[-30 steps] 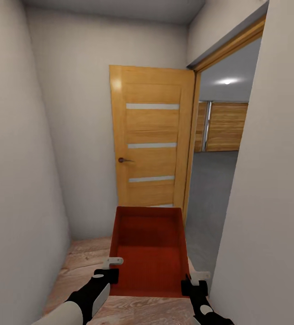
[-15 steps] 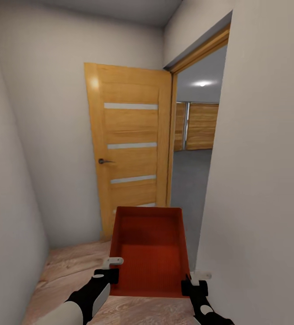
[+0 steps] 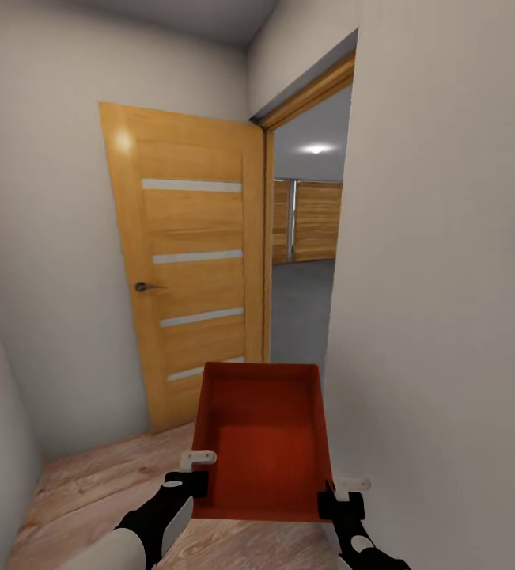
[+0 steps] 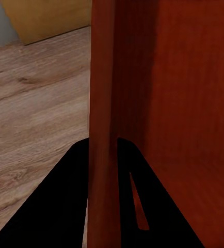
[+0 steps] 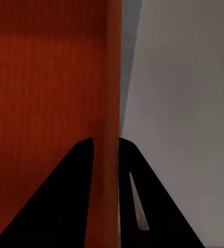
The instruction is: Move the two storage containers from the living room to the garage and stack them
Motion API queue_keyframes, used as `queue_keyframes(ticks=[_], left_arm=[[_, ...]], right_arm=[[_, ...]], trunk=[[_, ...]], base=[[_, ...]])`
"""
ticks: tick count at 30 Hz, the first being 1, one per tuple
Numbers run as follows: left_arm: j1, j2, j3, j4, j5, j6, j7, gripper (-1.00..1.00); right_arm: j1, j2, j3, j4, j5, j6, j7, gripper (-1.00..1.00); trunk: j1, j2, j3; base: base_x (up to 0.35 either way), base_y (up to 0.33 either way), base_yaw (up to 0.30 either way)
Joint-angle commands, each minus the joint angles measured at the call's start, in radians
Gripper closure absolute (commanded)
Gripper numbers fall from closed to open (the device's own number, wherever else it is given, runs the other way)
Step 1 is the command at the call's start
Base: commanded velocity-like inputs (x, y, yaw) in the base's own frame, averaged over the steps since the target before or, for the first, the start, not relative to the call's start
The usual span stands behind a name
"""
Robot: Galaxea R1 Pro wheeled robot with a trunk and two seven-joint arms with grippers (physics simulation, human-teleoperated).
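The white wall (image 3: 447, 317) at two o'clock looms closest, then the open wooden door (image 3: 186, 269) at eleven, and between them the doorway at twelve gives onto the garage (image 3: 301, 309) with its grey floor and plank doors (image 3: 308, 220). The robot stands on light wood planking (image 3: 91, 491) carrying one orange-red storage container (image 3: 261, 439) out in front, at twelve o'clock and low. The risk I see is the container's right wall or the right arm scraping that white wall, which sits just beside it, knocking the bin askew in the grip; the door edge could catch the other side. The left gripper (image 3: 196, 472) is clamped narrow over the container's left wall near its near corner, the right gripper (image 3: 342, 495) likewise over the right wall, each wrist view showing the thin red wall pinched between dark fingers (image 4: 65, 201)
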Motion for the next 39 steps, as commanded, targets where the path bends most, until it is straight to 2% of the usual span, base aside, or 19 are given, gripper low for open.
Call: queue_keyframes(ticks=[1,6,20,35,39], left_arm=[[0.001,0.001,-0.005,0.0,0.006,0.007,0.011,1.0],[0.001,0.001,-0.005,0.001,0.006,0.007,0.011,1.0],[0.001,0.001,-0.005,0.001,0.006,0.007,0.011,1.0],[0.001,0.003,-0.003,0.001,0.006,0.007,0.011,1.0],[0.001,0.004,-0.004,0.001,0.006,0.007,0.011,1.0]], right_arm=[[-0.002,0.001,-0.003,-0.006,0.005,-0.045,0.003,1.0],[-0.002,0.001,-0.003,-0.006,0.006,-0.045,0.003,1.0],[-0.002,0.001,-0.003,-0.005,0.007,-0.045,0.003,1.0],[-0.001,0.0,-0.003,-0.006,0.007,-0.045,0.003,1.0],[-0.002,0.0,-0.003,-0.006,0.008,-0.045,0.003,1.0]], trunk=[[0.0,-0.001,-0.002],[0.0,-0.001,-0.002],[0.0,-0.001,-0.002],[0.0,-0.001,-0.002],[0.0,-0.001,-0.002]], base=[[0.108,0.249,-0.283],[0.125,0.276,-0.187],[0.147,0.291,-0.031],[0.229,0.252,-0.262],[0.296,0.187,-0.101]])
